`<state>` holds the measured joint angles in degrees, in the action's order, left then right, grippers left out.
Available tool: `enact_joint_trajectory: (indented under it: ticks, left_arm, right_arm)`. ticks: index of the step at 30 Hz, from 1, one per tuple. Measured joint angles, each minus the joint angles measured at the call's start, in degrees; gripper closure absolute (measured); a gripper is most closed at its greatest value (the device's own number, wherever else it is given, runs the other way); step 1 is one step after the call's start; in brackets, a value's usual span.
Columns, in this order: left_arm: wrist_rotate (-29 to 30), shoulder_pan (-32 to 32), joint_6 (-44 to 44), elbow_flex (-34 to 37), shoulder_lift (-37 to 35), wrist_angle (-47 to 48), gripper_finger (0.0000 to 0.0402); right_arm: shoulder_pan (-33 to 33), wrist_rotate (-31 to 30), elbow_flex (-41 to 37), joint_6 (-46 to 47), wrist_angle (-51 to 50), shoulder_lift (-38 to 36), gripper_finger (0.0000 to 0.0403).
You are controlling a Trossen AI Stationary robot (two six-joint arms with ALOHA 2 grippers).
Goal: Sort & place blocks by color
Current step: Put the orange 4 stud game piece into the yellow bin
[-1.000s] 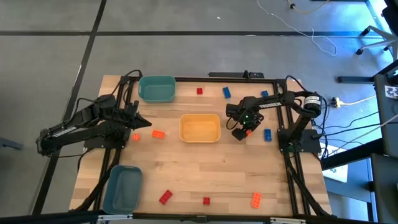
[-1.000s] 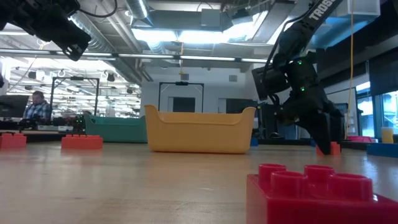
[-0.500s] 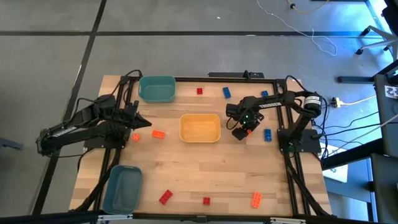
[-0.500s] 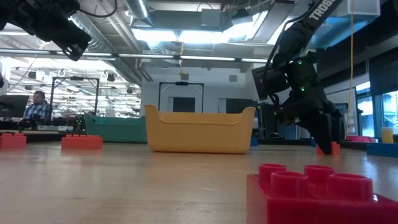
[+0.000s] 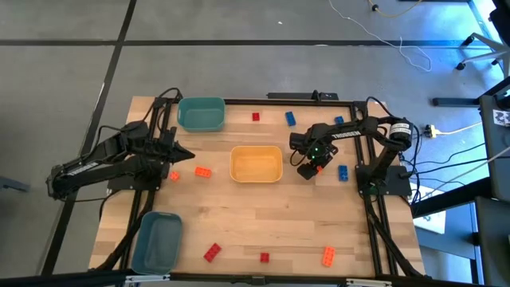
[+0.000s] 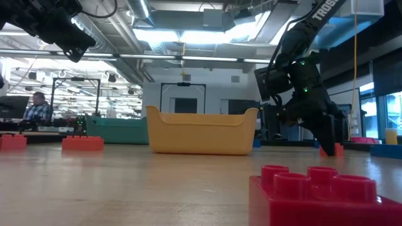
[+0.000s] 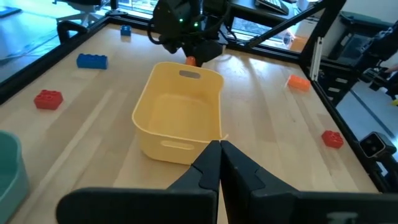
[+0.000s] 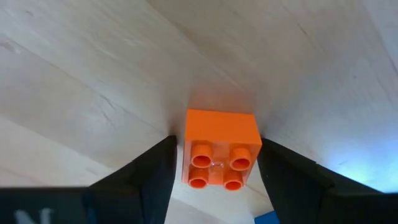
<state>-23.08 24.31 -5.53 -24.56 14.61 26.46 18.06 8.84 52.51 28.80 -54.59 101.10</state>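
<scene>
A small orange block [image 8: 221, 147] lies studs-up on the wooden table [image 5: 271, 223], just to the right of the yellow-orange bin [image 5: 256, 165]. The right gripper [image 5: 309, 169] stands over it, tilted down, its two dark fingers [image 8: 149, 168] spread to either side of the block with a sliver of gap on each flank, not yet squeezing it. From above, the block is almost wholly hidden under the gripper; in the low view only a scrap of orange shows at the fingertips, and in the left wrist view just its edge peeks out beneath the arm.

The left gripper [image 7: 219, 163] hangs above the table's left side, near the teal bin [image 5: 201, 113], its fingers pressed together with nothing between them.

Other blocks lie scattered: an oblong orange one [image 5: 203, 171] left of the yellow-orange bin, another orange one [image 5: 173, 175] beside the left arm, a red square [image 5: 256, 116] and a blue block [image 5: 290, 118] at the far edge, a blue block [image 5: 343, 172] just right of the right gripper, and another blue one [image 5: 339, 121] partly masked by the right arm. Along the near edge sit a red oblong [image 5: 211, 253], a small red square [image 5: 264, 257] and an orange oblong [image 5: 327, 255]. The low view cuts off one large red block [image 6: 323, 194] at the frame's bottom.

The yellow-orange bin holds nothing, as the left wrist view shows. The teal bin and the blue bin [image 5: 158, 240] at the near left corner look bare inside too.
</scene>
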Motion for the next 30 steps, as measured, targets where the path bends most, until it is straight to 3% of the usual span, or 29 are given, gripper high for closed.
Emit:
enact_joint_trajectory:
  ticks: [5, 13, 22, 30]
  left_arm:
    - [-0.02, -0.01, -0.03, 0.00, 0.00, 0.00, 0.0401]
    - [-0.03, 0.01, -0.06, 0.00, 0.00, 0.00, 0.0401]
    - [-0.07, 0.00, -0.06, 0.00, 0.00, 0.00, 0.0401]
    - [-0.07, 0.01, 0.05, 0.00, 0.00, 0.00, 0.0401]
  right_arm:
    - [0.02, 0.00, 0.00, -0.17, 0.00, 0.00, 0.0193]
    - [0.04, 0.50, 0.00, 1.12, 0.04, 0.00, 0.0260]
    - [0.04, 0.84, 1.06, -1.05, -2.20, 0.20, 0.0253]
    - [0.02, 0.90, 6.98, -2.49, -4.24, 0.30, 0.0260]
